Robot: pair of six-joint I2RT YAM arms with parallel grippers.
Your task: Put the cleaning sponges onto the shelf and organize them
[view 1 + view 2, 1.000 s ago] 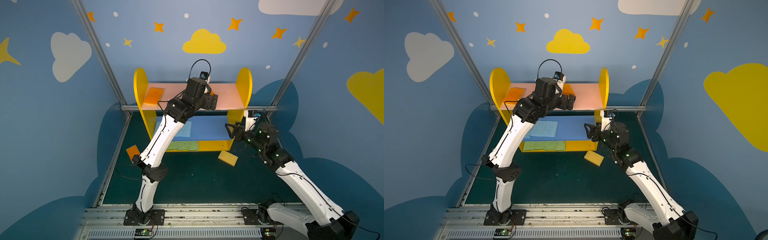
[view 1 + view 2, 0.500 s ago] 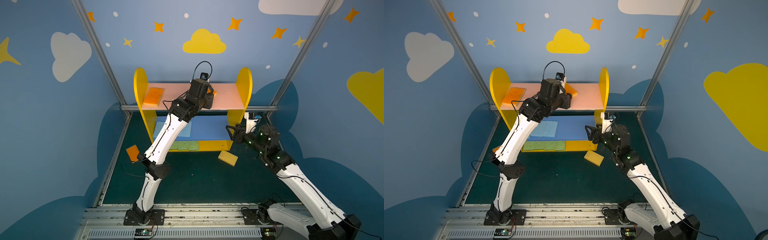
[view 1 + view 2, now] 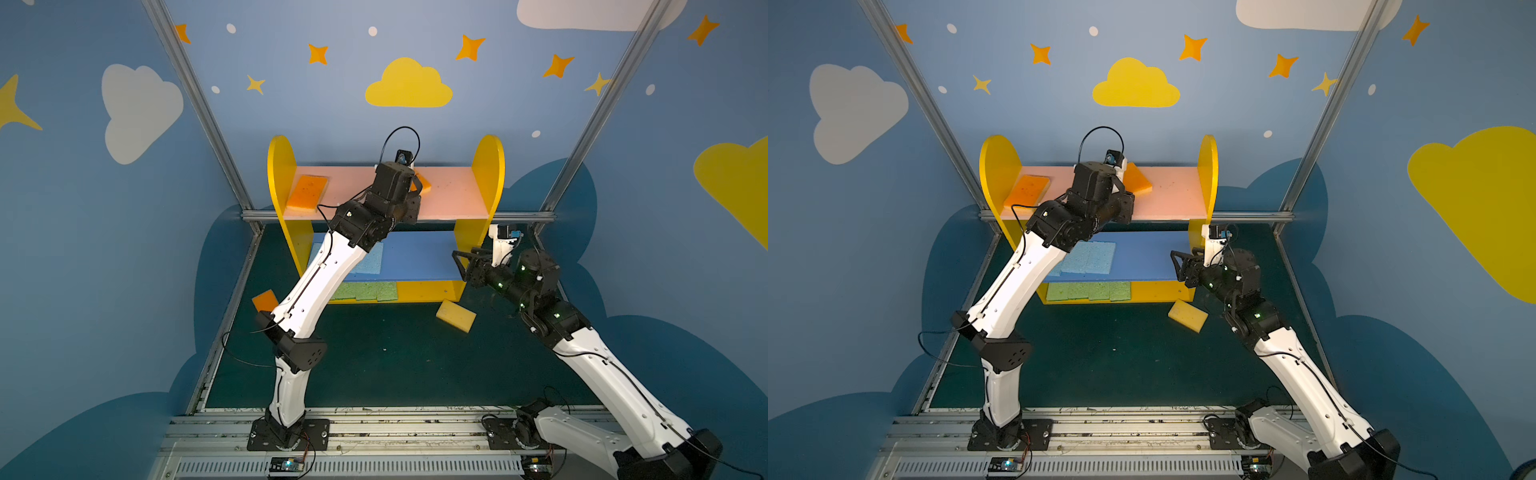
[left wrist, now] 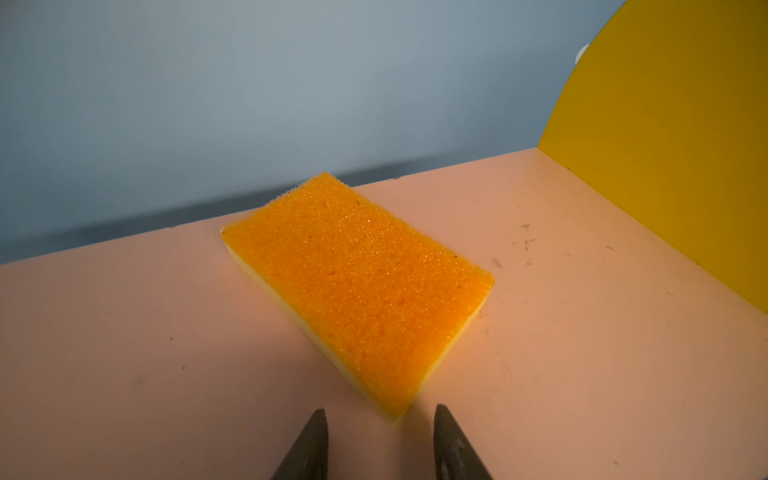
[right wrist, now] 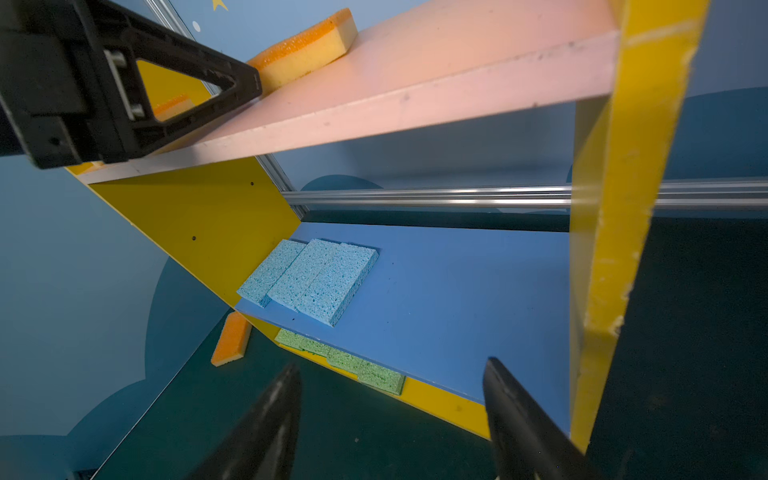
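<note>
The shelf (image 3: 281, 174) is filling up. The blues (image 3: 1088, 257) sit in a row on the blue board (image 5: 457, 299), the greens (image 3: 1088, 291) are on the bottom board (image 3: 1158, 291), and two oranges now lie on the pink board (image 3: 453, 195).

The last second's change is on that top board. My left gripper (image 4: 379, 415) was spread wide by the new sponge (image 4: 357, 286). Its jaws have since drawn in to a narrow gap with nothing between them. The sponge lies loose and flat, orange side up, with its near corner just ahead of the tips. So the release is done and I count that piece as placed.

It sits askew near the board's middle, well apart from the first orange (image 3: 307, 193) at the left end. I judge it will want squaring up to match the tidy rows below.

The right gripper (image 5: 390, 363) has hardly stirred. Its jaws are spread and empty, and it hangs before the shelf's right side at the blue board's height.

Two sponges remain on the floor (image 3: 395, 365): the yellow-up sponge (image 3: 456, 316) near the right gripper, and the stray orange (image 3: 264, 300) outside the left panel. The yellow-up sponge looks like the natural next pick for the right arm.
</note>
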